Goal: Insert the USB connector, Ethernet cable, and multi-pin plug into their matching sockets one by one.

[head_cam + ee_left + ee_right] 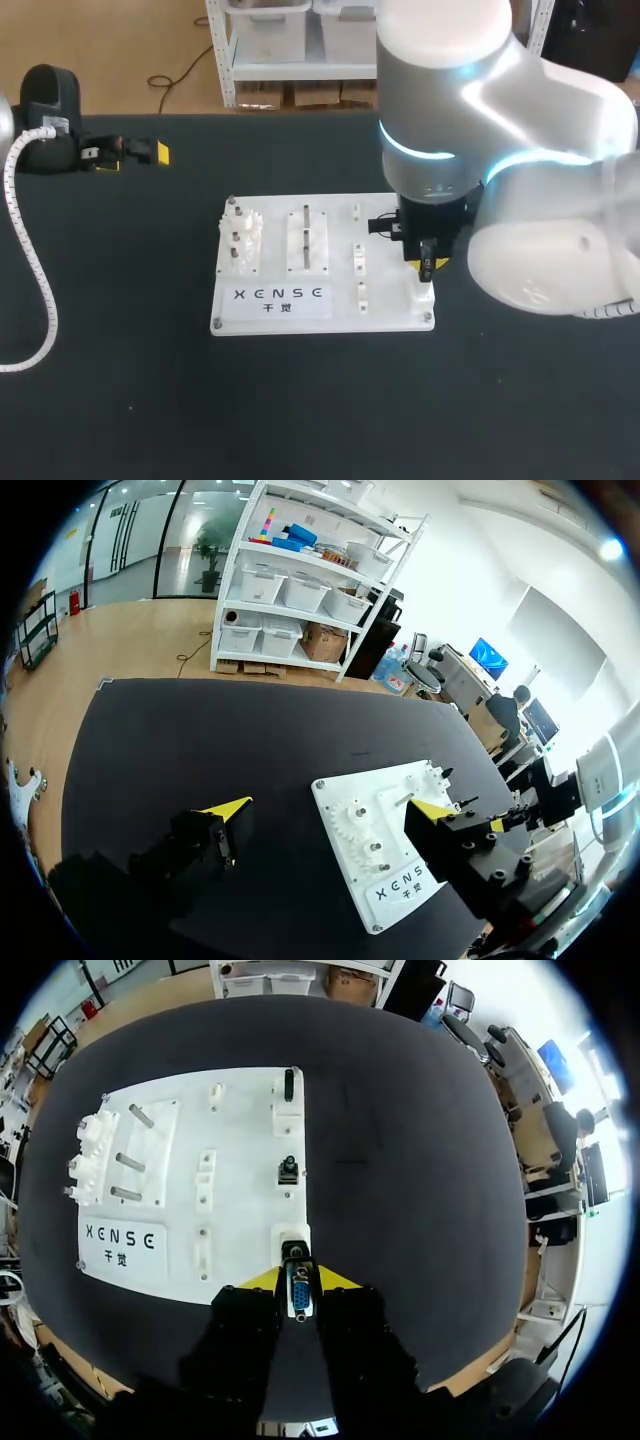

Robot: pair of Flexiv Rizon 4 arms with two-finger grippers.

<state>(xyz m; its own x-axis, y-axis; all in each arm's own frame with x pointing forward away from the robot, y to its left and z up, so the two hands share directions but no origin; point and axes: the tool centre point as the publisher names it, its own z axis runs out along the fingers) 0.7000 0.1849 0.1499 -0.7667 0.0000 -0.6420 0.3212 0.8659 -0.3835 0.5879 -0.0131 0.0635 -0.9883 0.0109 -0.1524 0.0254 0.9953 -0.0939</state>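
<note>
The white socket board (320, 305) lies mid-table. My right gripper (299, 1282) is shut on the multi-pin plug (299, 1298), a blue-faced connector held upright between the yellow tips. It hangs just above the board's near right corner, over a white socket (293, 1242). Further along that edge, a black connector (289, 1170) and a second black one (289, 1084) stand in sockets. From above, the right gripper (427, 266) covers the edge behind that corner. My left gripper (328, 810) stands open and empty, far off at the table's back left (128, 153).
White gears on posts (243, 245) fill the board's left part, with metal pegs (308, 238) in the middle and small white fixtures (358, 258) to their right. A white spiral-wrapped cable (40, 290) curves over the table's left side.
</note>
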